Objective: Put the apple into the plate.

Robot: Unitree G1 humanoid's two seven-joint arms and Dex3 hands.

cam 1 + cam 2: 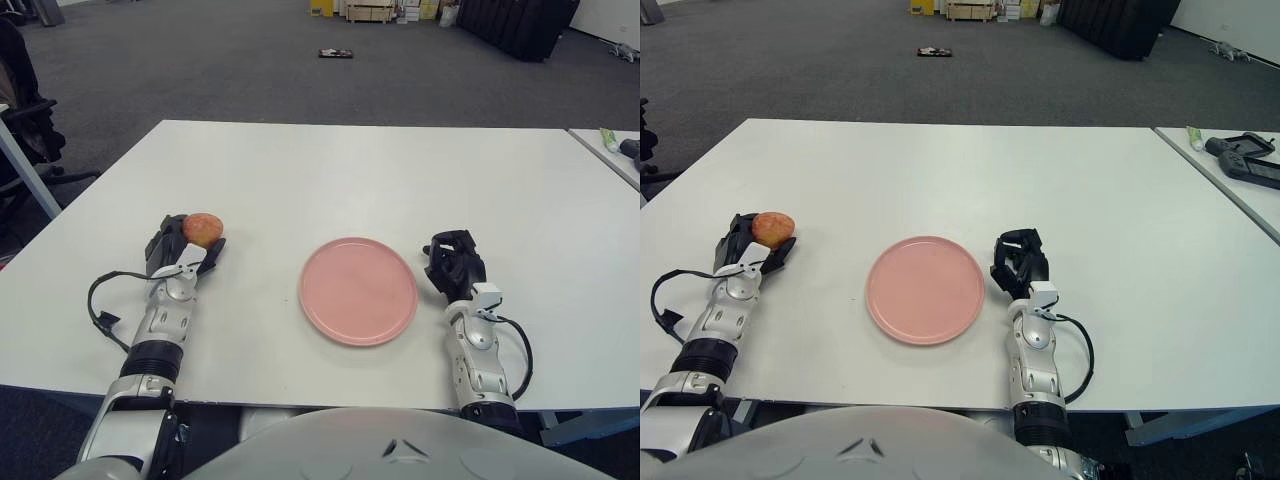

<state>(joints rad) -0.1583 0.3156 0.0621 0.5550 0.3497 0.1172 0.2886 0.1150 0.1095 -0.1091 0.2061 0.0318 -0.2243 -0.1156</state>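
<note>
Your left hand [180, 250] is open around round red-orange apple [202, 229], left of empty round pink plate [359, 290]. Your right hand [453, 264] is idling fisted beside plate's right rim.

Left hand [185, 248] extended forward with fingers spread; right hand [453, 266] forward, fingers curled, holding nothing.

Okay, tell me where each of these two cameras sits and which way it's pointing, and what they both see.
Left eye view: on the robot's head, aimed forward and down at the white table; both forearms and the torso top show.
Right eye view: a little to the right, same aim; a neighbouring table's controller shows more.
Shared: the left robot hand open around the apple, the pink plate in the middle, and the right robot hand beside the plate's right edge.
</note>
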